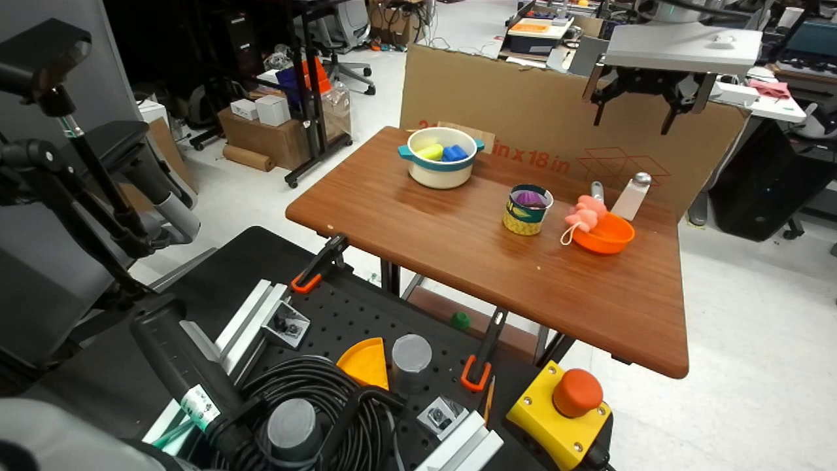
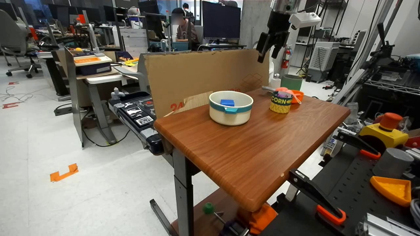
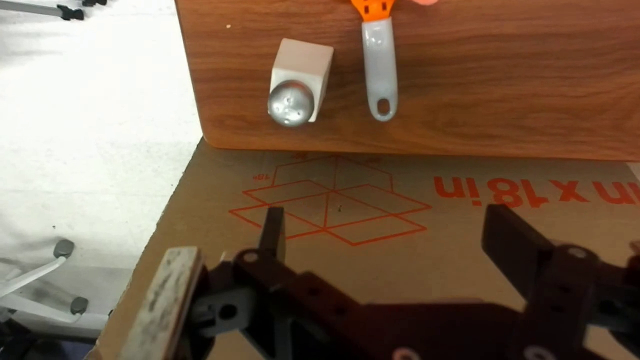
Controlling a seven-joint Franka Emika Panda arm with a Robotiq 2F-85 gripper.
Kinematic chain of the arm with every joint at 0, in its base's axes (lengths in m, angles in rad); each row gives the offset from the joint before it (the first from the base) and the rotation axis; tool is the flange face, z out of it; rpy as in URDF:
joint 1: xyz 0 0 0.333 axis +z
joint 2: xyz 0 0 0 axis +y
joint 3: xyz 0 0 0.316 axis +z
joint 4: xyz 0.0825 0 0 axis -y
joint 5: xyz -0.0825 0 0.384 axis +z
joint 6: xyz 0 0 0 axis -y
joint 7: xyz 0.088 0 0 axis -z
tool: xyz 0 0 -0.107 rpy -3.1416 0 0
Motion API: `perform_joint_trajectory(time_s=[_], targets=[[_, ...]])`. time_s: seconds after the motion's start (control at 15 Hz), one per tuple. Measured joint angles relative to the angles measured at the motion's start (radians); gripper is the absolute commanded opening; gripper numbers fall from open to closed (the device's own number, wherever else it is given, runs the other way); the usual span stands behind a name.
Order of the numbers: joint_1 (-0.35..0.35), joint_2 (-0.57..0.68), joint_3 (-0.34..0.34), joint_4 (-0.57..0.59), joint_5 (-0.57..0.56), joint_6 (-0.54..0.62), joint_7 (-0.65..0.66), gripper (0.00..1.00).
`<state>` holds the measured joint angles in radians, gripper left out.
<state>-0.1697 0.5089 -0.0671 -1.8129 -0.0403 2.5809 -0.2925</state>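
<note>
- Gripper (image 1: 631,127) hangs at upper right in an exterior view, spread wide.
- Shaker (image 3: 300,75) stands on the table (image 3: 500,100), upper left of centre in the wrist view.
- Grey-handled utensil (image 3: 380,65) shows just right of it.
- Orange bowl (image 1: 605,237) sits right of centre in an exterior view, pink toy (image 1: 586,212) at its rim.

Black angular tool (image 1: 632,125), round screws (image 3: 577,252), white housing (image 1: 683,49).
</note>
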Motion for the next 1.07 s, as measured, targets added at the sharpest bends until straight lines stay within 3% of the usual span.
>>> perform_joint_trajectory(time_s=[0.67,1.07], targets=[[-0.031,-0.037,-0.063,-0.020,-0.012,0.001,0.024,1.00],[-0.040,-0.028,-0.048,-0.047,-0.012,-0.043,0.020,1.00]])
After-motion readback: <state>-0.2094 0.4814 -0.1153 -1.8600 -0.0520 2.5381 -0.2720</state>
